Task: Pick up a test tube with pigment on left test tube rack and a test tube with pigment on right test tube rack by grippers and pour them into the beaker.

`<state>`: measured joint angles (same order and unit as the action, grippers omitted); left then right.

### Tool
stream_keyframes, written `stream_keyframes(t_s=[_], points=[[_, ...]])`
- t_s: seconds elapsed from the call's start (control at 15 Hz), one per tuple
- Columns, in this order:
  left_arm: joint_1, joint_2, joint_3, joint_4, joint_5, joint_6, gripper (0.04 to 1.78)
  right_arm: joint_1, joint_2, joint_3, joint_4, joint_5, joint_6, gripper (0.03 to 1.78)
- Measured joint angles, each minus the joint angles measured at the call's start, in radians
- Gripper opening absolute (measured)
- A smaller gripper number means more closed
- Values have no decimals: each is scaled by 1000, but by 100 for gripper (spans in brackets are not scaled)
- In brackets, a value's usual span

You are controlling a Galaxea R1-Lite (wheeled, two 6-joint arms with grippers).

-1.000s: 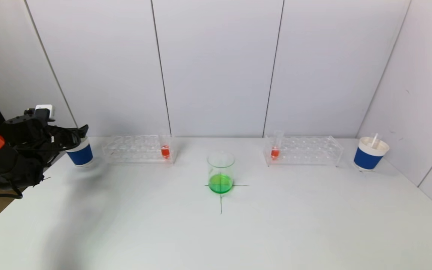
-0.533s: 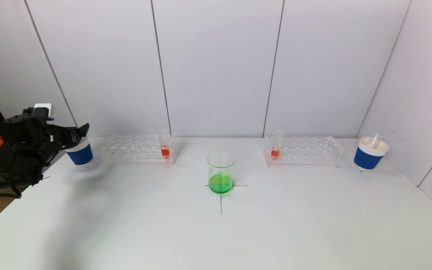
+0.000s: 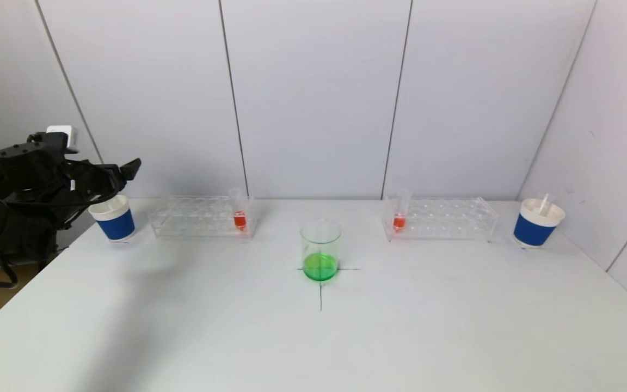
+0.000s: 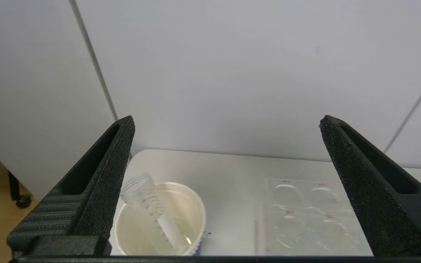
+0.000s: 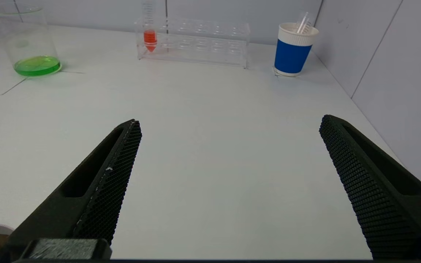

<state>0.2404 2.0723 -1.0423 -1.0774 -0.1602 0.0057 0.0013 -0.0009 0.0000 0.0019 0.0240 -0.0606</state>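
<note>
White table (image 3: 237, 337), green-filled beaker (image 3: 320, 250)

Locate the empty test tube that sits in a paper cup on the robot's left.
In the left wrist view, the empty test tube leans inside the blue paper cup at the table's far left, beside the left test tube rack, under the open left pincer.

Two clear racks (image 3: 200, 216) (image 3: 440, 219), each holding one tube of red pigment (image 3: 239, 218) (image 3: 399, 219). One beaker (image 3: 320, 250) at centre frame. Two blue paper cups (image 3: 113, 218) (image 3: 538, 222), each containing one empty tube (image 4: 152, 204) (image 3: 544, 203).
</note>
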Motion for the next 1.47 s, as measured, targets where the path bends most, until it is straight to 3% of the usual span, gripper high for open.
stream_keyframes(t_s=[0.33, 0.67, 1.2, 1.47], points=[[-119, -295, 209, 20, -9, -2, 176, 0, 0, 0, 0, 0, 0, 177], [-221, -669, 461, 130, 8, 17, 176, 0, 0, 0, 0, 0, 0, 177], [-251, -1269, 924, 331, 116, 93, 176, 0, 0, 0, 0, 0, 0, 177], [-256, -1518, 1026, 533, 192, 98, 176, 0, 0, 0, 0, 0, 0, 177]])
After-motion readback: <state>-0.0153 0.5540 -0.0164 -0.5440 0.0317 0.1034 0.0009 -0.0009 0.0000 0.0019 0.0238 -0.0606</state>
